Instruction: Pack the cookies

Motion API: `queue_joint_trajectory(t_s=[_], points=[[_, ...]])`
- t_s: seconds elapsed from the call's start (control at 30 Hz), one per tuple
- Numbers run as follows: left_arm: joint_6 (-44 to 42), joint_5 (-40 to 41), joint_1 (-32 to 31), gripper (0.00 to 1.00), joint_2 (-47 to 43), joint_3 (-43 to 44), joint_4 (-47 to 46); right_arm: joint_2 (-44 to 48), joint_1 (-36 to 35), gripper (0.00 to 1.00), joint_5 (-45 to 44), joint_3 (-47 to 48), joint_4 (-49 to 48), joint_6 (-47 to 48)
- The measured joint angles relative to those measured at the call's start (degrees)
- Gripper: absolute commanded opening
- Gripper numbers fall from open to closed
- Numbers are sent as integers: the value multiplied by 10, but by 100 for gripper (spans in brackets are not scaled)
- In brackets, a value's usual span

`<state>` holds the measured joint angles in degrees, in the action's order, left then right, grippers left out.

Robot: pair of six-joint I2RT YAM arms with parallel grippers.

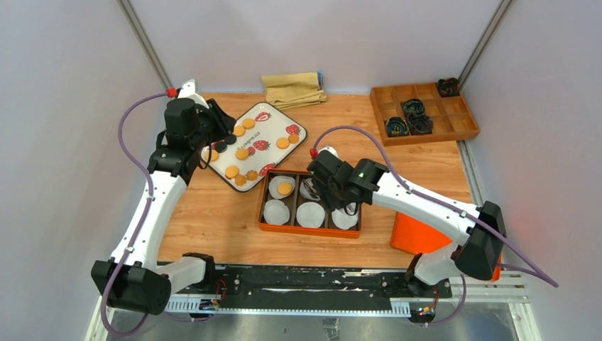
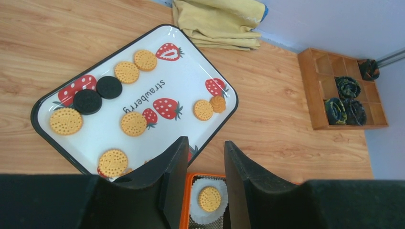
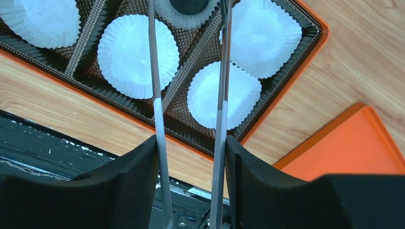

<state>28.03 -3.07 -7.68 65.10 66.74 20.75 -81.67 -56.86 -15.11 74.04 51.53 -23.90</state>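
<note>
Several golden cookies (image 2: pixel 133 123) and two black cookies (image 2: pixel 87 101) lie on the strawberry-print tray (image 2: pixel 191 67), which also shows in the top view (image 1: pixel 273 131). My left gripper (image 2: pixel 205 140) is open and empty above the tray's back-left edge; it also shows in the top view (image 1: pixel 216 124). One golden cookie (image 1: pixel 285 188) sits in a paper cup in the orange box (image 1: pixel 309 229). My right gripper (image 3: pixel 191 138) is half open around metal tongs (image 3: pixel 156 95) over the box (image 3: pixel 313 33). The tong arms flank a black cookie (image 3: pixel 189 5) in a cup.
Several white paper cups (image 3: pixel 138 55) fill the box's compartments. An orange lid (image 3: pixel 353 148) lies right of the box. A folded yellow cloth (image 1: pixel 293 89) and a wooden divided tray (image 1: pixel 454 128) with dark coils stand at the back.
</note>
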Motion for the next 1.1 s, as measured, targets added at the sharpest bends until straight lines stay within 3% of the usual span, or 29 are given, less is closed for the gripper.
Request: queue_joint_trajectory(t_s=[0.13, 0.27, 0.4, 0.6, 0.8, 1.1], points=[[-5, -5, 0, 43, 0, 0, -1, -1, 0, 64, -4, 0, -1, -3], [-6, -12, 0, 43, 0, 0, -2, -9, 0, 53, -15, 4, -1, -3], [-6, -19, 0, 43, 0, 0, -3, -10, 0, 50, -17, 17, 0, -2], [-6, -28, 0, 43, 0, 0, -10, 2, -2, 74, -26, 45, -11, 8], [-6, -32, 0, 43, 0, 0, -10, -2, -2, 77, -20, -3, -25, 12], [-6, -44, 0, 42, 0, -8, -10, -15, -13, 87, 67, -50, -58, 15]])
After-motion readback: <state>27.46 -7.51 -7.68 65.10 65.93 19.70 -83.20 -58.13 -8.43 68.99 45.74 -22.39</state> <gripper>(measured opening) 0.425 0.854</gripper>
